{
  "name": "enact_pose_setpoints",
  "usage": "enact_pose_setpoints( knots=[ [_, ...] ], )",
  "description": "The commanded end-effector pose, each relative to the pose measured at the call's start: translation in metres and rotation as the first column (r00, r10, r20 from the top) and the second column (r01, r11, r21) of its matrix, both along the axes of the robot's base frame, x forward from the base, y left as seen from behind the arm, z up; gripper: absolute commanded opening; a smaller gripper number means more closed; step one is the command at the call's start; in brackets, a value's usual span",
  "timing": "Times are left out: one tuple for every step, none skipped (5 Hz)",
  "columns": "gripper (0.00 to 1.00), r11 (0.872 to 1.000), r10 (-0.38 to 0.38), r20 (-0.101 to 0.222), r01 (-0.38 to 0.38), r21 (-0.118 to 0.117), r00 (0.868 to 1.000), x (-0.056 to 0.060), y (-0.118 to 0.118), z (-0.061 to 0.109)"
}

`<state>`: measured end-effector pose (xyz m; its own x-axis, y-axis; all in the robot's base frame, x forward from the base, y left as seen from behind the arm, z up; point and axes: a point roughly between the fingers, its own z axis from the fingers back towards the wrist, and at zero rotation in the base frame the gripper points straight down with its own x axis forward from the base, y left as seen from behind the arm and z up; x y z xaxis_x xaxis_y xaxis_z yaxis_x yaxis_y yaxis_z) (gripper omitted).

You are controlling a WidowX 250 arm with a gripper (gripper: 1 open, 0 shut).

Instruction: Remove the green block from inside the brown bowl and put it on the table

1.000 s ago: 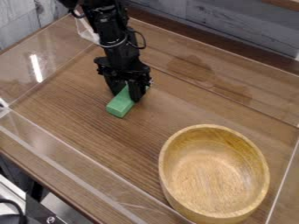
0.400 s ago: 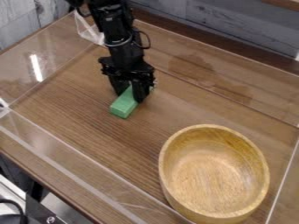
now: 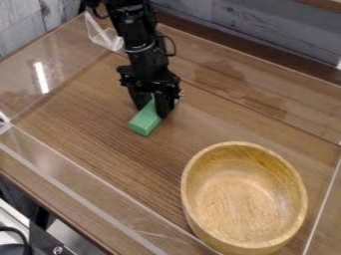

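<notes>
Since the earlier frames, the gripper [image 3: 154, 103] and the green block [image 3: 146, 122] have slid a little toward the right and a bit lower in the picture, closer to the brown bowl [image 3: 245, 195]. The bowl has not moved.

Now the black arm points almost straight down over the table [image 3: 80, 149]. Its two fingers grip the green block from both sides. The block's lower end looks like it rests on the wood, or sits just above it. It is hard to tell which from this view. The block is left of the bowl and further back, and does not touch it. The bowl is empty, and only its pale wood grain shows inside.

So the lifting-out part looks done. The step in hand seems to be carrying the block along. The next move likely calls for the fingers to keep their hold while the arm carries the block a little further right. If the block is tipped on one end, it may flop flat when it is let go.

No words, brands or labels can be read anywhere. Clear plastic walls [image 3: 54, 60] stand around the table edge.
</notes>
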<state>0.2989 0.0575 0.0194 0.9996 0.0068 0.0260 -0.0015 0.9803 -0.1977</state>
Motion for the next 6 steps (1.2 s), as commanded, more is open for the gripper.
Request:
enact_pose_setpoints(
  knots=[
    [0.00, 1.000, -0.027, -0.007, 0.027, -0.006, 1.000, 0.002, -0.009, 0.002],
    [0.00, 0.999, -0.031, -0.018, 0.031, -0.012, 0.999, 0.002, -0.012, 0.002],
    [0.00, 0.999, -0.036, -0.030, 0.036, -0.018, 0.999, 0.002, -0.014, 0.002],
    [0.00, 0.999, -0.039, -0.041, 0.038, -0.026, 0.998, 0.002, -0.018, 0.003],
    [0.00, 0.999, -0.043, -0.050, 0.041, -0.034, 0.998, 0.003, -0.022, 0.003],
    [0.00, 0.998, -0.048, -0.059, 0.045, -0.041, 0.997, 0.003, -0.026, 0.003]
  ],
)
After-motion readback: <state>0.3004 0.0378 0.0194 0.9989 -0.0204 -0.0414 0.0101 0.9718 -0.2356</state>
